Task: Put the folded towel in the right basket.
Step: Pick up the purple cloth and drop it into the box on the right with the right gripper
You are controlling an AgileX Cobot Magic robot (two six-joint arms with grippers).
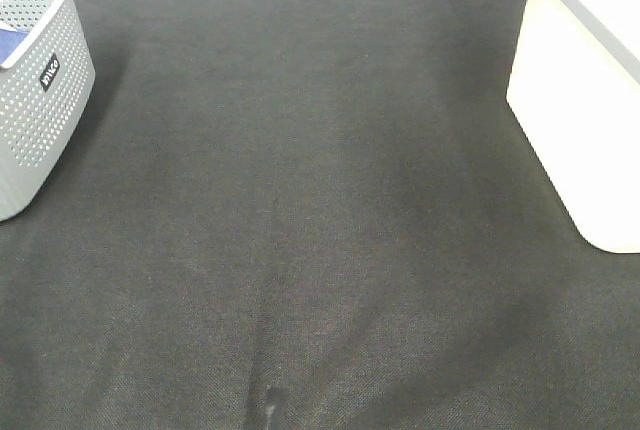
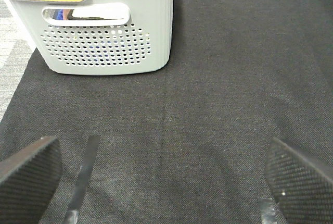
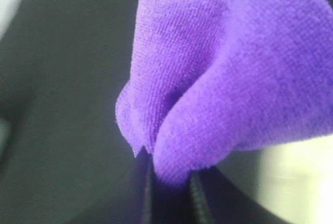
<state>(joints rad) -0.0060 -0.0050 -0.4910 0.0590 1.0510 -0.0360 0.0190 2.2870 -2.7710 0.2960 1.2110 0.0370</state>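
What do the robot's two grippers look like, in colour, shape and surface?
The left gripper has two broad black fingers with rounded tips and a fine dotted grip texture; a thin grey strip runs beside one. Of the right gripper, only two narrow black finger edges show, one ribbed; the purple towel covers the rest. No arm appears in the high view.

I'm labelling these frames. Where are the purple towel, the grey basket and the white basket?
purple towel (image 3: 223,62), right wrist view, middle of bunched cloth.
grey basket (image 2: 104,47), left wrist view, perforated side wall.
white basket (image 1: 570,120), exterior high view, side wall.
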